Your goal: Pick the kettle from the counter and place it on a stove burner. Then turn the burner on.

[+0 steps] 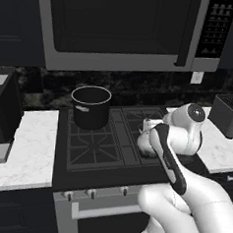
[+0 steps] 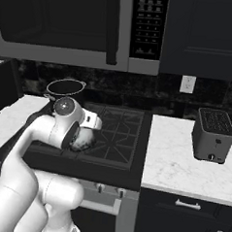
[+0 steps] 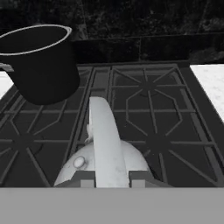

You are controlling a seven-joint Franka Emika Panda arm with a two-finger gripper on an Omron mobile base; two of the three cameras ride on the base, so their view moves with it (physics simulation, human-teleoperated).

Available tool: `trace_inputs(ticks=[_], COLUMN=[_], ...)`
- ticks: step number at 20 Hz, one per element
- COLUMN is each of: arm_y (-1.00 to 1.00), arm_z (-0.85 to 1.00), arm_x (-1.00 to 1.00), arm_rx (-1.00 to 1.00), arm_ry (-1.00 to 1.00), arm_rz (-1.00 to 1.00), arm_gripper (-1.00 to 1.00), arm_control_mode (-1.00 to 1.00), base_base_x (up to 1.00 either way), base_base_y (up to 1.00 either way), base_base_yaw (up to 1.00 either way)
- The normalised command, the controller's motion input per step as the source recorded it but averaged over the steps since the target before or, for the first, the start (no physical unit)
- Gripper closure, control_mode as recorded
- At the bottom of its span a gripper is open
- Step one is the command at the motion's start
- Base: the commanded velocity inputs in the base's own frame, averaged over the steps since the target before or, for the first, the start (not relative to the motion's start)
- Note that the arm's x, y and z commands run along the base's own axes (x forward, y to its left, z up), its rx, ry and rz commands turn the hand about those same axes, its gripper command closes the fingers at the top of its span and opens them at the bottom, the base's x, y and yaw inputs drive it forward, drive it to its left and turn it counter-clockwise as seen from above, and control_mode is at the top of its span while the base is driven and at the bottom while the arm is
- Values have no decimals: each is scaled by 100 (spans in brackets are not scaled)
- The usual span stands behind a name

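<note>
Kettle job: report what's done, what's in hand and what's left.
Done: the small silvery-grey metal kettle is off the white marble counter and over the black stove grates. In hand: the end effector is shut on its arched handle; whether it rests on a burner I cannot tell. Left: release it, then turn a front knob. The black pot occupies the back-left burner.

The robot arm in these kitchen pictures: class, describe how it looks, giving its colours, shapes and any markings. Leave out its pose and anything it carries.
The arm is made of thick, rounded, glossy white segments. A long black band runs along one link, and a round dark grey cap with a small bright centre covers a joint. The gripper ends in two small dark grey fingertips. No cables or lettering can be made out.
</note>
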Motion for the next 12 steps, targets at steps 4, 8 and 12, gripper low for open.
trace_inputs(ticks=[4, 8, 12], arm_y=[83, 71, 63], arm_z=[13, 15, 16], arm_x=[0, -1, -1], arm_rx=[1, 6, 10], arm_ry=[-6, -4, -1], arm_rz=[0, 0, 0], arm_gripper=[100, 100, 100], arm_control_mode=[-100, -100, -100], base_base_x=[0, 0, 0], base_base_y=[0, 0, 0], base_base_yaw=[0, 0, 0])
